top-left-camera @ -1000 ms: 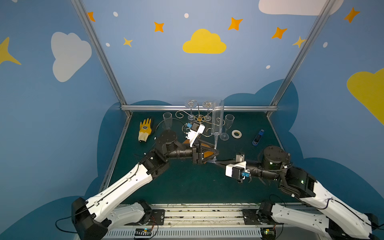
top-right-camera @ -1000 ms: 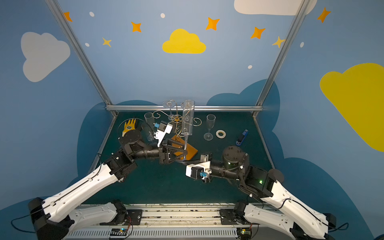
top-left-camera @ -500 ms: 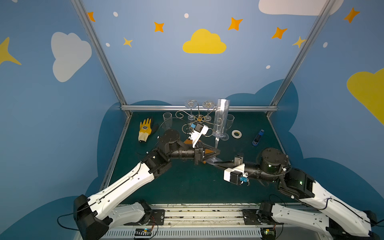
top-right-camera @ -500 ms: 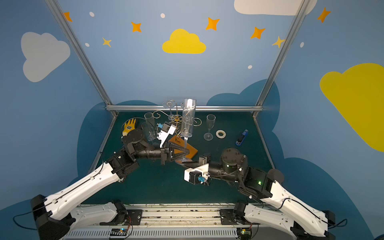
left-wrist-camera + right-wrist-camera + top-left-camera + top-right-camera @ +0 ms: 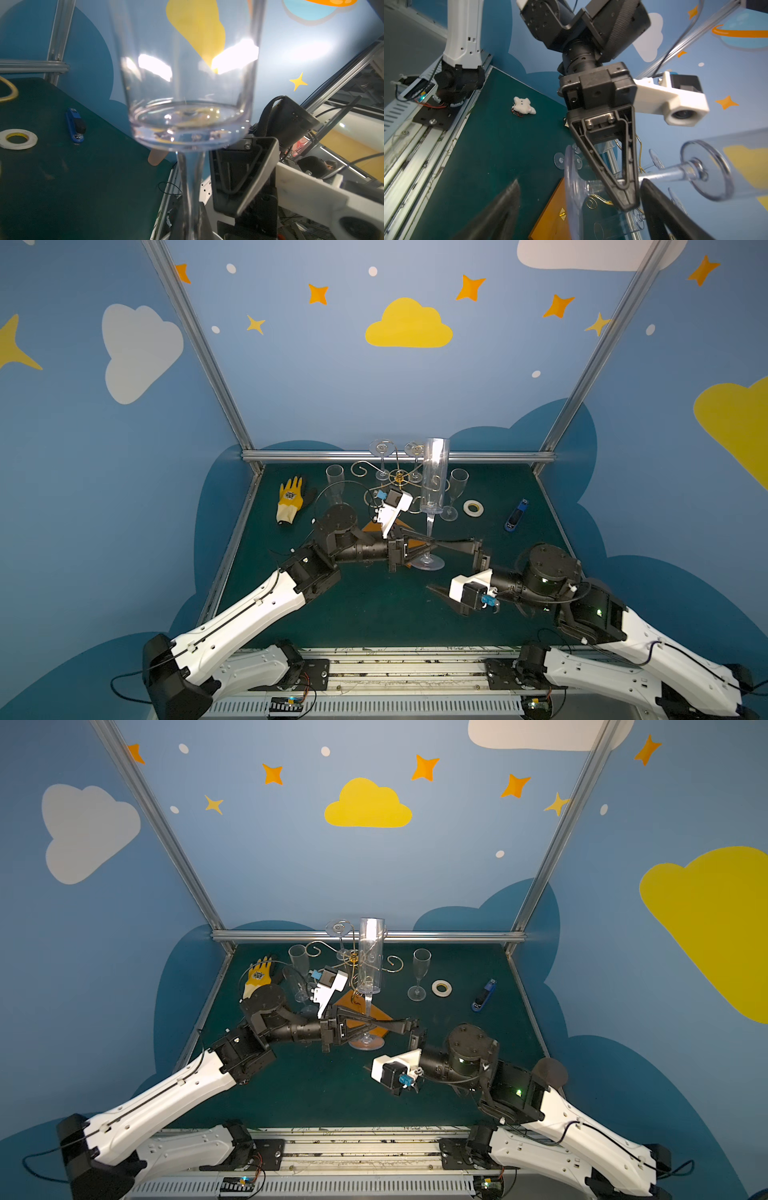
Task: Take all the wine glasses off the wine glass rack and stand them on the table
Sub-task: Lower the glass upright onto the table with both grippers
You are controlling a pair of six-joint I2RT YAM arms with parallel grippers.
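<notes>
A tall clear wine glass (image 5: 434,477) (image 5: 371,957) stands upright just in front of the wine glass rack (image 5: 399,477) (image 5: 353,960), free of its gold wire arms. My left gripper (image 5: 432,545) (image 5: 368,1025) is shut on its stem. In the left wrist view the bowl (image 5: 187,83) fills the middle and the stem runs down between my fingers. My right gripper (image 5: 432,566) (image 5: 372,1048) is open, one finger on each side of the glass's foot (image 5: 569,187), touching nothing. The rack's orange base (image 5: 550,218) lies below the foot.
Two glasses (image 5: 382,448) hang on the rack's far arms. Loose glasses stand at its left (image 5: 334,485) and right (image 5: 455,493). A yellow glove (image 5: 289,499), tape roll (image 5: 473,508) and blue stapler (image 5: 516,515) lie on the mat. A white plush toy (image 5: 523,107) lies by the left arm's base.
My left gripper has shut on the glass's stem. My right gripper, which held the glass, has opened and let go. The glass has shifted slightly to the left.
</notes>
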